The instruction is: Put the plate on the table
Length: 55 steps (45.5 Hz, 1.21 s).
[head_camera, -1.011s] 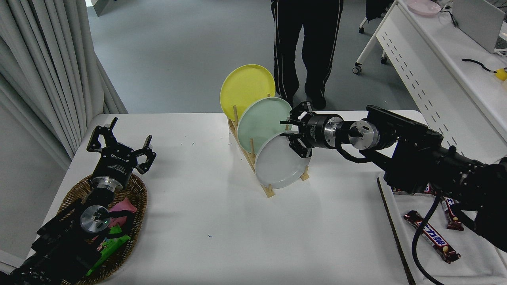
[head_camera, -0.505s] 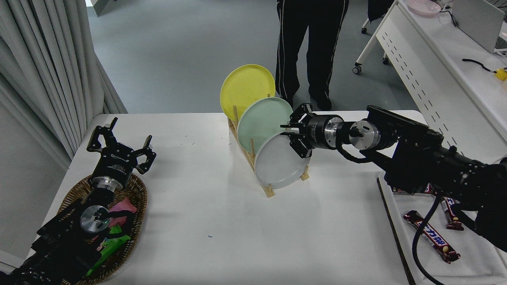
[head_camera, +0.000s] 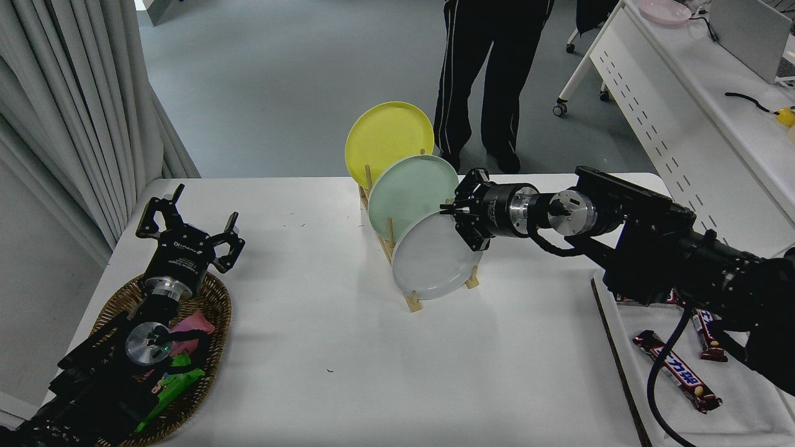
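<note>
Head view gives us the white table (head_camera: pixel 348 372) filling the lower half of the frame, with a wooden rack (head_camera: pixel 410 301) standing at its centre. Three plates sit on edge in that rack, overlapping one another along a diagonal: the yellow plate (head_camera: pixel 385 136) highest and farthest, the mint green plate (head_camera: pixel 407 192) in the middle, and the light grey plate (head_camera: pixel 428 257) lowest and nearest, its face turned toward us and its bottom edge down in the rack.

From the right edge of the frame we see the right arm reaching leftward across the table, and the right gripper (head_camera: pixel 458 214) sits at the upper right rim of the grey plate. Its fingers are drawn narrow and pinch that rim, just where the grey plate overlaps the lower edge of the mint green one. The plate is upright in the rack, not lying on the tabletop.

At the lower left of the frame we find the left arm parked, the left gripper (head_camera: pixel 186 230) pointing up the picture with its fingers spread wide and nothing between them. It hangs over the far end of a wicker basket (head_camera: pixel 217 323) holding colourful snack packets.

At the lower right, chocolate bars (head_camera: pixel 677 372) lie in a white tray (head_camera: pixel 745 410). At the top centre, a person's legs (head_camera: pixel 484 81) in dark trousers stand beyond the table's far edge. A white desk (head_camera: pixel 714 99) runs along the upper right.
</note>
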Tool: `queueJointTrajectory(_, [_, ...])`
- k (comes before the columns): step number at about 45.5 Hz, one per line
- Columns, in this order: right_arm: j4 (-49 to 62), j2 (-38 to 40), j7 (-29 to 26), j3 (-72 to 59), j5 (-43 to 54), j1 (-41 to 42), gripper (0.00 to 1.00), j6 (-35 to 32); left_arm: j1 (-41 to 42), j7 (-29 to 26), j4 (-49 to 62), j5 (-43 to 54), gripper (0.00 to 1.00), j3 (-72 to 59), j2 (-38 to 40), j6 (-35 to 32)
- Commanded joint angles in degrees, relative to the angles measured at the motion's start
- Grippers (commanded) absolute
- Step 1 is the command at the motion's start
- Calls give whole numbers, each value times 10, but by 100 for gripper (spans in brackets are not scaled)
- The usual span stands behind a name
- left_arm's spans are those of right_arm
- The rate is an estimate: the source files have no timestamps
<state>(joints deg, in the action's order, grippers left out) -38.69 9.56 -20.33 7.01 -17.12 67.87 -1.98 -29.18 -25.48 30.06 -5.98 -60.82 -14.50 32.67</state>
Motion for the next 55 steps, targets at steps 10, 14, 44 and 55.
queueJointTrajectory(10, [-10, 31, -48, 37, -4, 38, 0, -4, 0, 1, 0, 0, 100, 0, 0, 0])
queueJointTrajectory(14, [-10, 40, -56, 45, -4, 51, 0, -4, 0, 0, 0, 0, 100, 0, 0, 0])
queueJointTrajectory(44, [-150, 128, -110, 94, -172, 128, 0, 99, 0, 0, 0, 0, 100, 0, 0, 0])
queueJointTrajectory(55, [-199, 139, -155, 96, -200, 103, 0, 184, 0, 0, 0, 0, 100, 0, 0, 0])
